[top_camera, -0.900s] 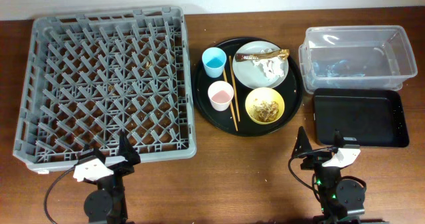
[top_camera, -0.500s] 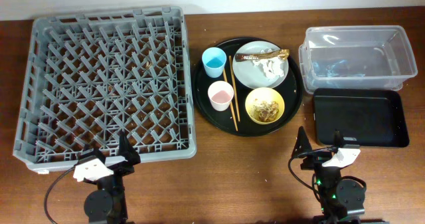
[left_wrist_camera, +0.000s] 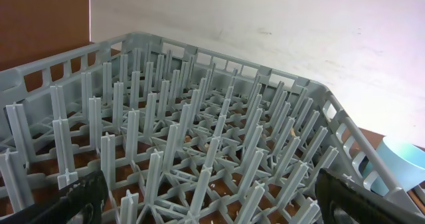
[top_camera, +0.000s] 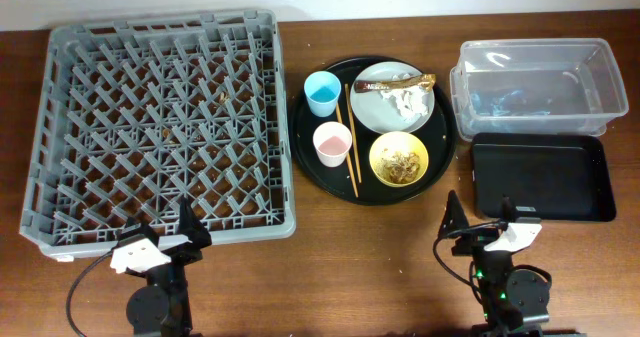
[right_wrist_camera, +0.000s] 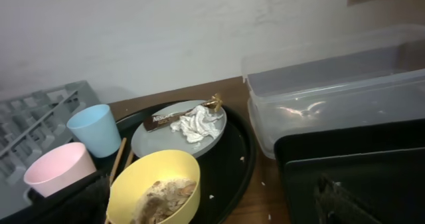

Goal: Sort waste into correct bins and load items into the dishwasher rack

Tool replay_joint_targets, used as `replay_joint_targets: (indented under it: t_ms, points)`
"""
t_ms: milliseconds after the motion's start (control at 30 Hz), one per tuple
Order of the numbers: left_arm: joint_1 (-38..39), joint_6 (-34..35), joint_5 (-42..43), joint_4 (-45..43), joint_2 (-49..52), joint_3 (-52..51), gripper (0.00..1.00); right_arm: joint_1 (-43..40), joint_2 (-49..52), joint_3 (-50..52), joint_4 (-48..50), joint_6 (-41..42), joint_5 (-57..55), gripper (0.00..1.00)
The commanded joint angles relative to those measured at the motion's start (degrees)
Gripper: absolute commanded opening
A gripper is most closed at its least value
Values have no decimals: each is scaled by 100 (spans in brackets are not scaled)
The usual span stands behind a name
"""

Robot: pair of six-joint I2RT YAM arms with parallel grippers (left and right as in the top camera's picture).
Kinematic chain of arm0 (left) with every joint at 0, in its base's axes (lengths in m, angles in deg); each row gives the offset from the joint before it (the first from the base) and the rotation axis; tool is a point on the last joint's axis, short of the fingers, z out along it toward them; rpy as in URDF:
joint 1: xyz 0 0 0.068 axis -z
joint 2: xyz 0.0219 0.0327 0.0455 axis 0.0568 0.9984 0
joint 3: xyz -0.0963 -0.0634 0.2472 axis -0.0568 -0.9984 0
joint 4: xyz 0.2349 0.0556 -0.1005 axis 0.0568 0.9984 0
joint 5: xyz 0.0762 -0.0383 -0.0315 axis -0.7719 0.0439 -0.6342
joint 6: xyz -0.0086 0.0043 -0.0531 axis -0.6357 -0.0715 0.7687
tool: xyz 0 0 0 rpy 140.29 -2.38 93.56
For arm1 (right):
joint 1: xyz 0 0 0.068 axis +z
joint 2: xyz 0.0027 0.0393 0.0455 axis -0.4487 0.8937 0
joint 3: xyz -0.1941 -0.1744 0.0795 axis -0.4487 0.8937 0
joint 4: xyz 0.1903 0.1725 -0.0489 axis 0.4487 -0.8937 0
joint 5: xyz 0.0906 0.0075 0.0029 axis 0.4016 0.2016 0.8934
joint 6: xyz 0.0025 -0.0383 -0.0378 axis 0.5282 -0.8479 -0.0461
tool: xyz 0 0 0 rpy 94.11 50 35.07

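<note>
The grey dishwasher rack fills the left of the table and holds no dishes. On the round black tray stand a pale grey plate with a brown-gold wrapper and a white tissue, a yellow bowl of food scraps, a blue cup, a pink cup and chopsticks. The clear tub and the black rectangular tray lie at the right. My left gripper and right gripper are open and empty at the front edge.
White crumbs lie on the round tray and on the wood beside it. A few scraps lie under the rack's pegs. A pale wall runs behind the table.
</note>
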Motion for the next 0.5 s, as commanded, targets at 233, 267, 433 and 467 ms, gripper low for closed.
replay_joint_targets:
  t_ms: [233,267,433,467]
  points:
    - [-24,-114,-236,-358,-28,-42,99,-33,-37,-439,-116,-107,520,98]
    - [-24,-116,-369,-503,-28,-42,99,-33,-37,-551,-131,-251,520,98]
    - [-24,-118,-85,-638,-15,221,99,-33,282,-1126,-302,-732,472,98]
    - [-24,-118,-83,-632,-4,332,99,-33,433,-1257,-302,-732,474,98]
